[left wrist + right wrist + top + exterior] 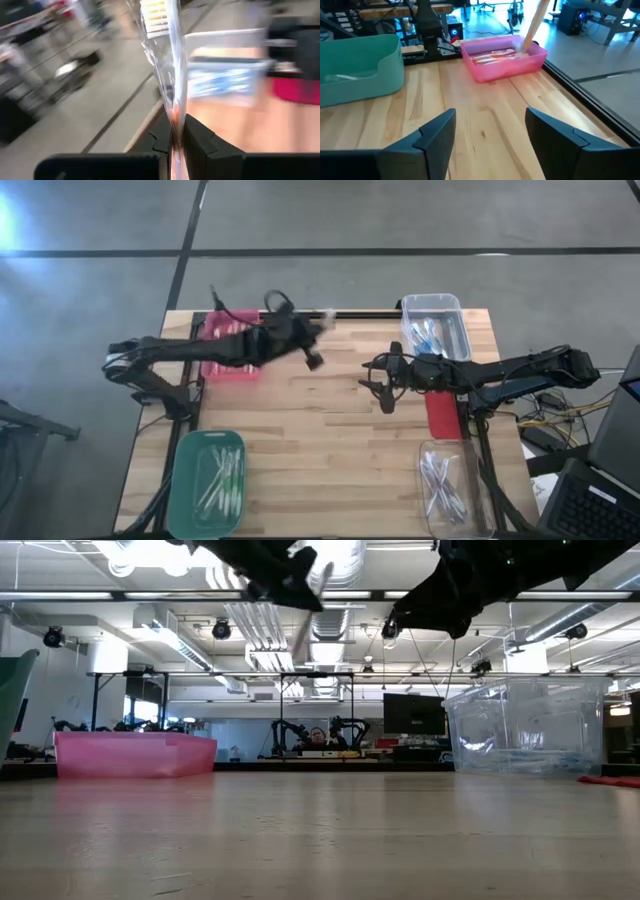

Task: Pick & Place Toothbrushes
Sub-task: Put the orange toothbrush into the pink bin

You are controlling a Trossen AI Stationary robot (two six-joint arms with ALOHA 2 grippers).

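My left gripper [312,345] is high above the table's far middle, just right of the pink bin [230,345], and is shut on a pale wrapped toothbrush [167,60]. The brush's bristle head [155,15] points away from the fingers. It also shows in the high view [327,321] and the low view [318,585]. My right gripper [490,135] is open and empty above the table's middle right [386,385]. Pink toothbrushes [492,56] lie in the pink bin, blue ones [428,335] in the far clear bin. My left gripper pinches the toothbrush's handle [175,122], around the middle of the brush, between its two fingers. The brush runs on along the fingers and out past their tips. It is lifted clear of the table and the bins.
A green bin [185,480] with pale brushes stands at the near left, and a clear bin [432,455] with several brushes at the near right. A red flat thing [443,415] lies by the right arm. Bare wood lies between the bins [320,450].
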